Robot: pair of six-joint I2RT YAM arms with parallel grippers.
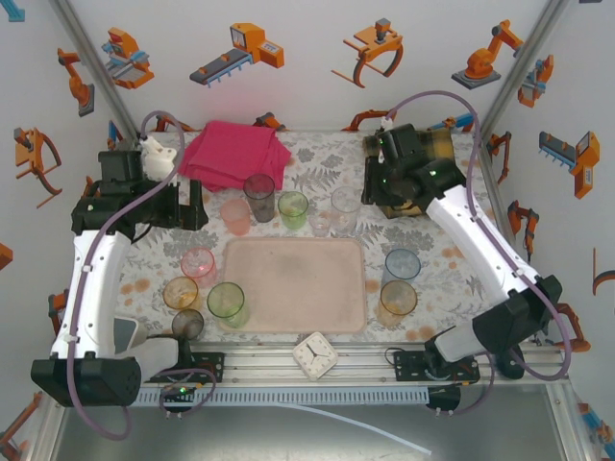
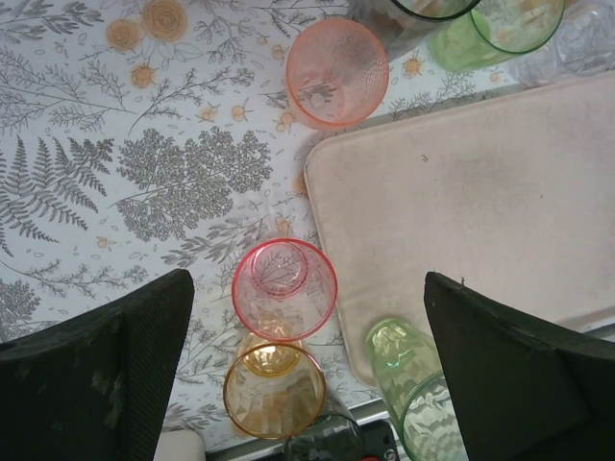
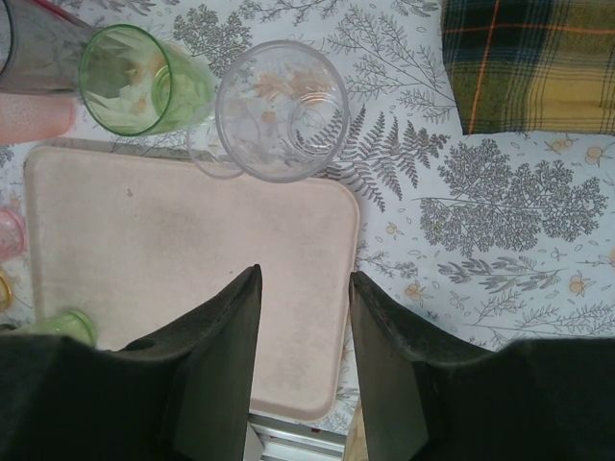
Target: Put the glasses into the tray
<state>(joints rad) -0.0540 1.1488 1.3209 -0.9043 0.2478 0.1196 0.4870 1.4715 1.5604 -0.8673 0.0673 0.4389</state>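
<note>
The pale-pink tray (image 1: 293, 285) lies at the table's middle with a green glass in its near left corner. Glasses stand around it: pink (image 1: 198, 262), amber (image 1: 180, 293) and smoky (image 1: 187, 324) ones on its left, several along its far edge, and blue (image 1: 402, 265) and amber (image 1: 397, 300) ones on its right. My left gripper (image 1: 187, 209) hangs wide open, high over the pink glass (image 2: 284, 288), touching nothing. My right gripper (image 3: 305, 277) is part open beyond the tray's (image 3: 183, 240) far right corner, nothing between its fingers, with a clear glass (image 3: 282, 110) nearby.
A folded magenta cloth (image 1: 235, 154) lies at the back left. Back right, a plaid cloth (image 3: 528, 62) lies on the table. A small white clock (image 1: 314, 354) sits on the front rail by the tray's near edge.
</note>
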